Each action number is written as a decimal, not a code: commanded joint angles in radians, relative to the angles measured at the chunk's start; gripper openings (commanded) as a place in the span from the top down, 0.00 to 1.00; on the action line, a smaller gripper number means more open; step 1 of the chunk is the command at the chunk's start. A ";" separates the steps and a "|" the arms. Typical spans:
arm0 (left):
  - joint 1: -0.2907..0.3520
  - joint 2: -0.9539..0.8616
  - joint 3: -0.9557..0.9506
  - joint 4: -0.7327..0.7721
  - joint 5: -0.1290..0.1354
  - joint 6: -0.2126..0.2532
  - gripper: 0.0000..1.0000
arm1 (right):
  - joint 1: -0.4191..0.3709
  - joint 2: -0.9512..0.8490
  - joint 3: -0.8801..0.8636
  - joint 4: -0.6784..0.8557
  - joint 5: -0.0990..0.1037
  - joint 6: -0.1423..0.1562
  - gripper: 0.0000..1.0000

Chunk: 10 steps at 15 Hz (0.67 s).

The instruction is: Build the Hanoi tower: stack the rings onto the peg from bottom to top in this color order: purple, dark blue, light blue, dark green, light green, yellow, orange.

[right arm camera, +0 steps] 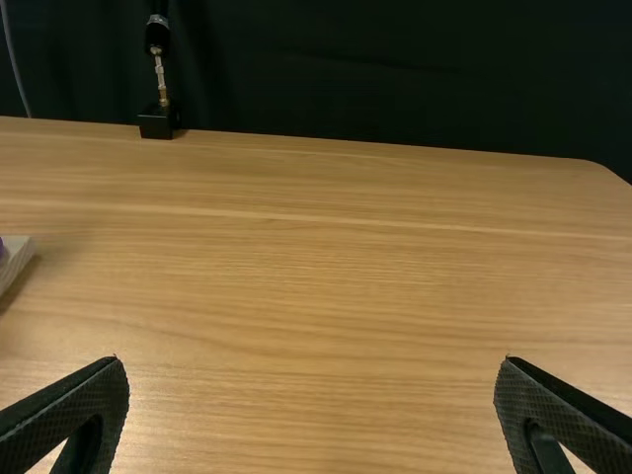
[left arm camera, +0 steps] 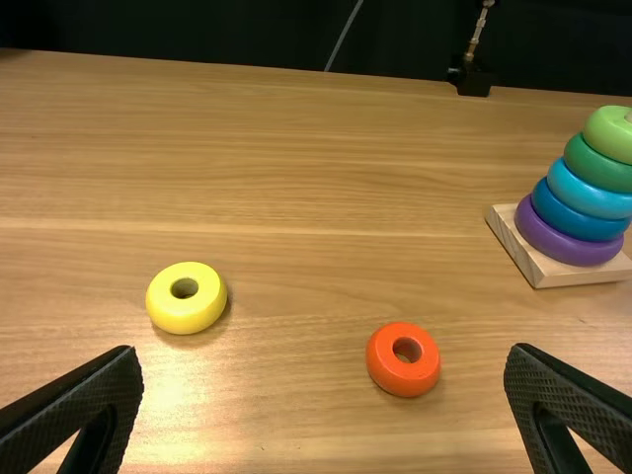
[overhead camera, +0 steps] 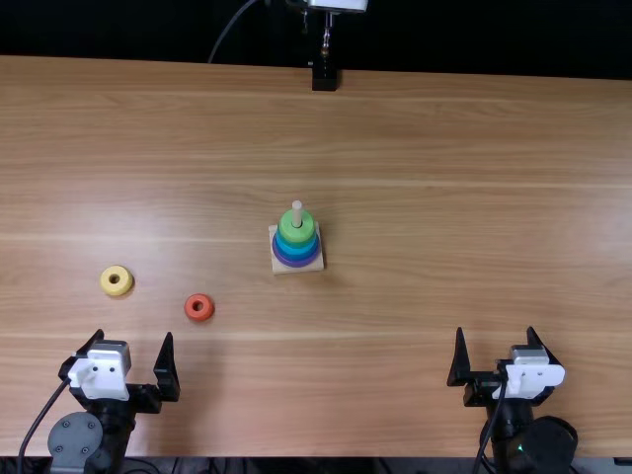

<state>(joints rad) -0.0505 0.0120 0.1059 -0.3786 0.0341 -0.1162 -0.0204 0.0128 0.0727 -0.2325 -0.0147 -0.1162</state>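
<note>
Yellow ring is lying flat on bench, axis pointing up. Left gripper is hanging over near edge side, fingers spread, pointing toward far edge. Orange ring is lying flat too, sitting between yellow ring and base. Base is resting mid-bench, well inside near and far edges, bare wood stretching between it and right gripper. Peg is standing upright, long axis vertical, poking out above light green; dark green, light blue, dark blue, purple are sitting below. Right gripper is pointing toward far edge, fingers spread.
</note>
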 commanded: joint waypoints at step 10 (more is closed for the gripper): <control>0.024 0.014 -0.058 0.049 0.034 0.006 0.00 | -0.006 -0.013 -0.056 -0.069 -0.006 -0.003 0.00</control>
<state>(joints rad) -0.0422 0.0208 0.1047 -0.3073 0.0460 -0.1154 -0.0204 0.0128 0.0727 -0.2325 -0.0143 -0.1181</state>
